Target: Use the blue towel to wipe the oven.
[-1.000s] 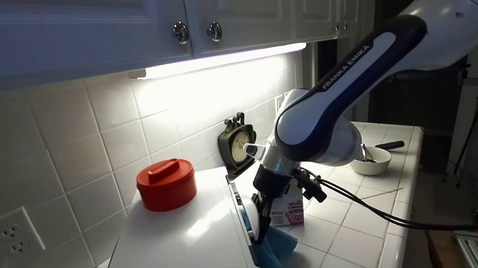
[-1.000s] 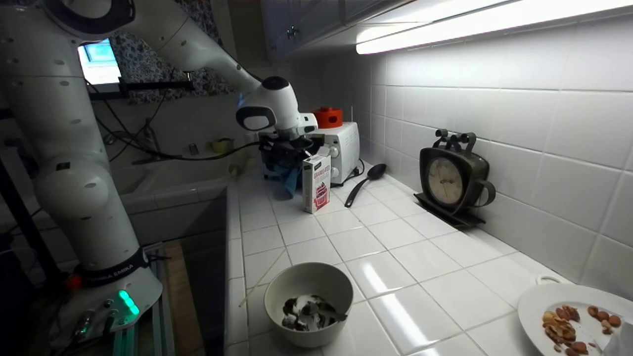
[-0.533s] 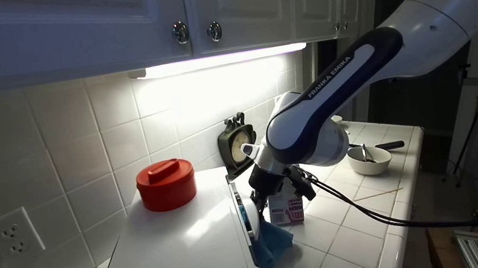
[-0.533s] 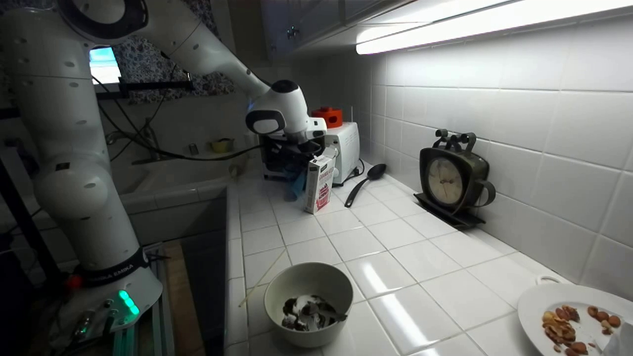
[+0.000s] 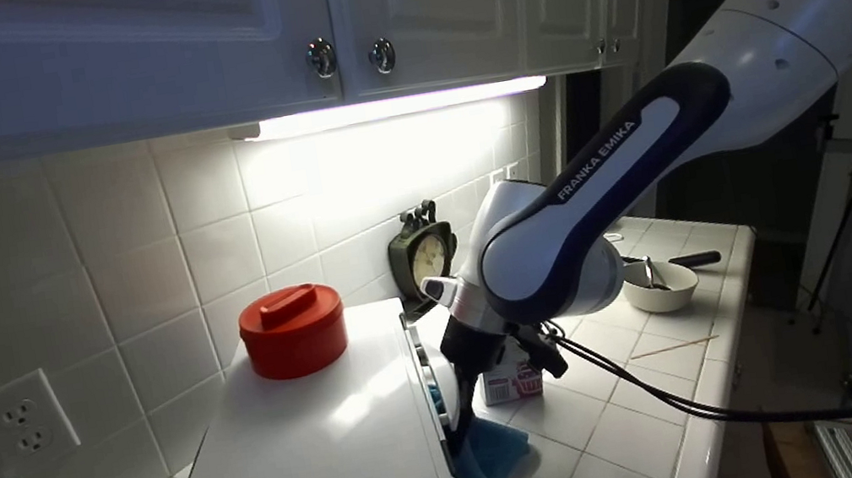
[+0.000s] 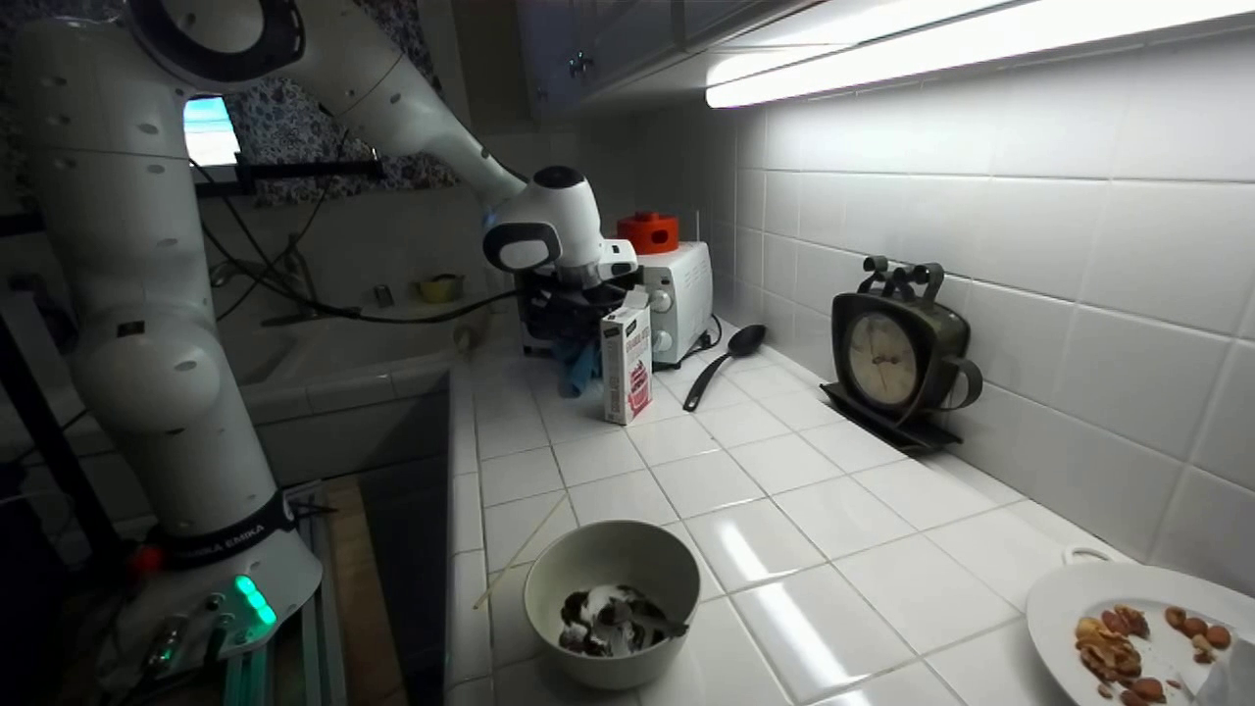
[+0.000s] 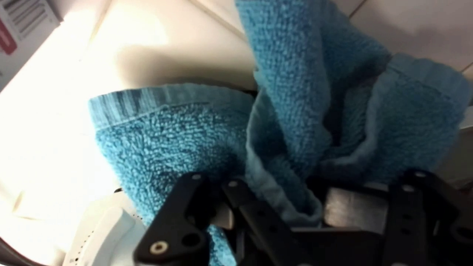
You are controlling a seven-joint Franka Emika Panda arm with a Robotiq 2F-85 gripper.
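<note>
Blue towel point(image 7: 292, 111), hemmed edges point(image 7: 173, 94) plain only in the wrist view.

Both exterior views, facing oppositely, share oven point(image 5: 312, 436); wrist view near towel point(image 7: 292, 92).

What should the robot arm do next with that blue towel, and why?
Probably a short, gentle wipe of the oven along its front, away from the box: the gripper holds the bunched blue towel at that front, and the box stands close beside, where it could get knocked.
</note>
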